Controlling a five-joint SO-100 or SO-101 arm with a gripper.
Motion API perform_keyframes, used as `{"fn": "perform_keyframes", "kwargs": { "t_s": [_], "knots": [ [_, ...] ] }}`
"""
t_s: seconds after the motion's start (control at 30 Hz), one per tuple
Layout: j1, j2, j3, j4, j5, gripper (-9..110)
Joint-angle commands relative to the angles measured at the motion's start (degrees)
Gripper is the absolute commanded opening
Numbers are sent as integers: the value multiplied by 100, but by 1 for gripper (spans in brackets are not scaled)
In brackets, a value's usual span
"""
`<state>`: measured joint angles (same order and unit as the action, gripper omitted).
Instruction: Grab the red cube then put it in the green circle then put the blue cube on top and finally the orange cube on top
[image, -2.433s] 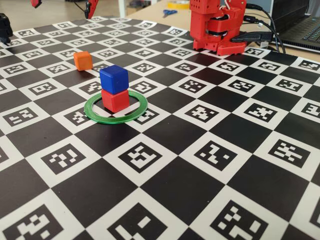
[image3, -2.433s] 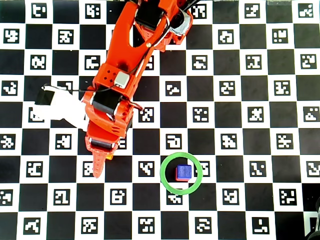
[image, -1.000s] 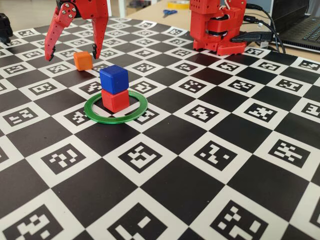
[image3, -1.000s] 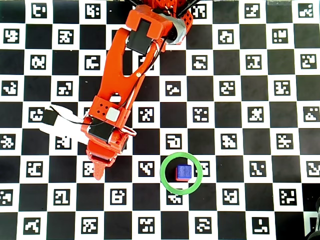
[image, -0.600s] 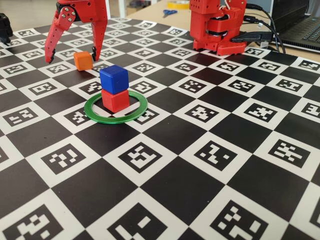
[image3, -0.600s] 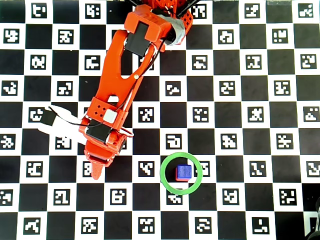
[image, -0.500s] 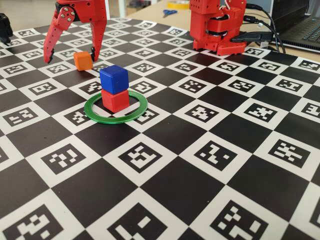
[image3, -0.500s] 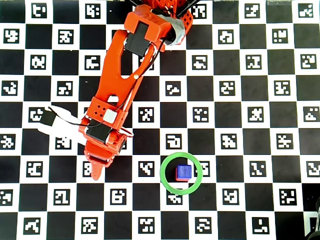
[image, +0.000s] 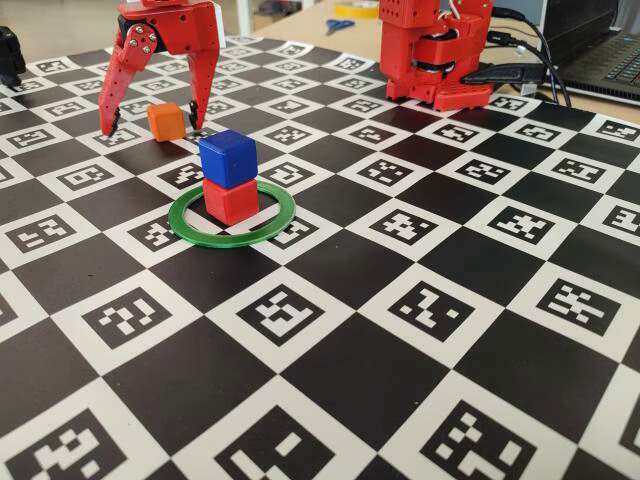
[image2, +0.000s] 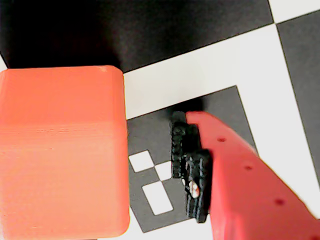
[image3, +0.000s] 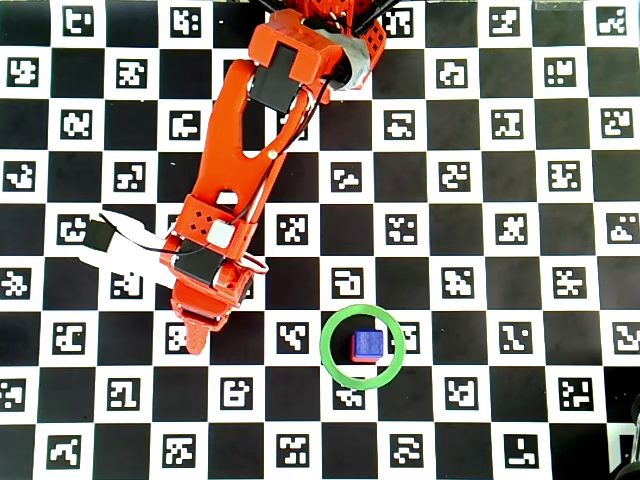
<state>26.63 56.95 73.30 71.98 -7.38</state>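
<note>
1. Orange cube (image: 166, 121) sits on the checkerboard mat (image: 420, 300), behind and left of the green circle (image: 232, 217) in the fixed view, between the two fingers.
2. Blue cube (image: 227, 158) is stacked on red cube (image: 230, 200) inside the circle.
3. No readable writing; mat squares carry only black-and-white marker codes.
4. Gripper (image: 150, 128) is spread wide, straddling the orange cube, gripping nothing; wrist view shows a gap between cube (image2: 60, 155) and finger (image2: 240, 175).
5. Versus 0.5 s ago: the gripper is lower, tips near the mat; cubes unmoved.
</note>
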Motion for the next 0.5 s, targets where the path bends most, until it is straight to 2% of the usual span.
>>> {"fn": "perform_keyframes", "kwargs": {
  "t_s": [0.0, 0.17, 0.47],
  "knots": [
    [18, 343, -53, -88, 0, 39],
    [26, 387, 9, -141, 0, 27],
    [79, 475, 53, -211, -88, 18]
  ]
}}
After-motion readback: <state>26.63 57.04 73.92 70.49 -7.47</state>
